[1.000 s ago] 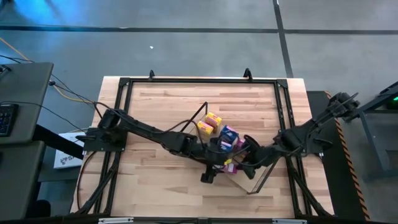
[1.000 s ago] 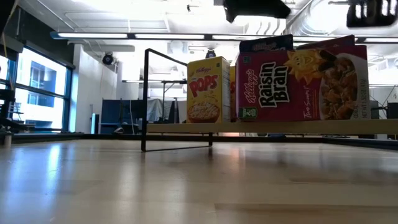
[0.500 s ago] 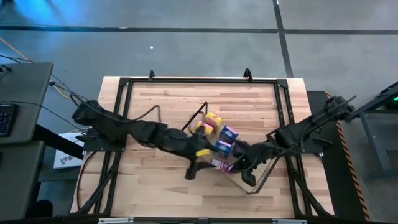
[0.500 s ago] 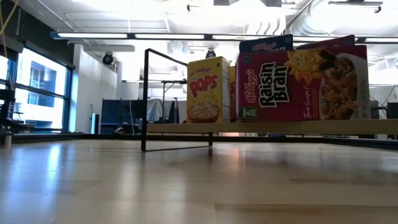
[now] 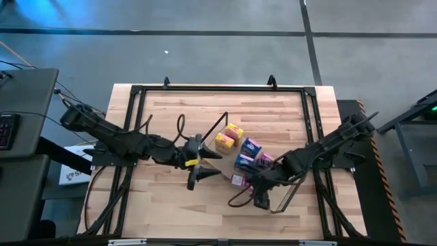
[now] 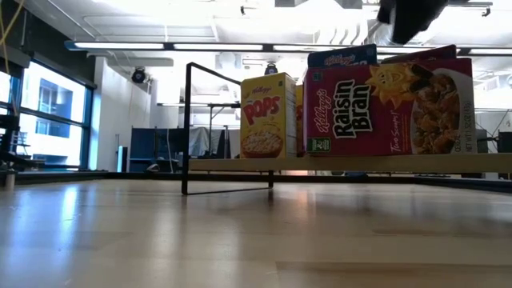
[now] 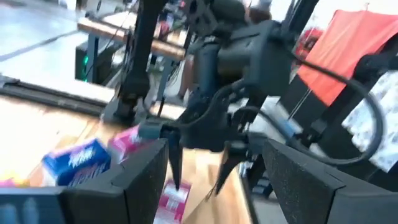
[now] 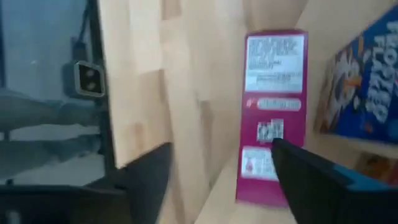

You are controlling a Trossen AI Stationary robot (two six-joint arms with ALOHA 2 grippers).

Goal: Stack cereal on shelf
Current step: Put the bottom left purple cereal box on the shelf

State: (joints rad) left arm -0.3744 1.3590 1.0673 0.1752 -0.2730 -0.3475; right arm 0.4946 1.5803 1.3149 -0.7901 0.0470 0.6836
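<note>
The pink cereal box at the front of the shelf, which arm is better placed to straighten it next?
Probably the right. Its open tool hangs just beside the pink cereal box on the shelf, while the left tool sits off the shelf's other end, farther away.

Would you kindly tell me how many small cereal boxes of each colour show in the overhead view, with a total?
Yellow cardboard cereal boxes: 2
Blue cardboard cereal boxes: 2
Pink/magenta cardboard cereal boxes: 2
Total: 6
</note>
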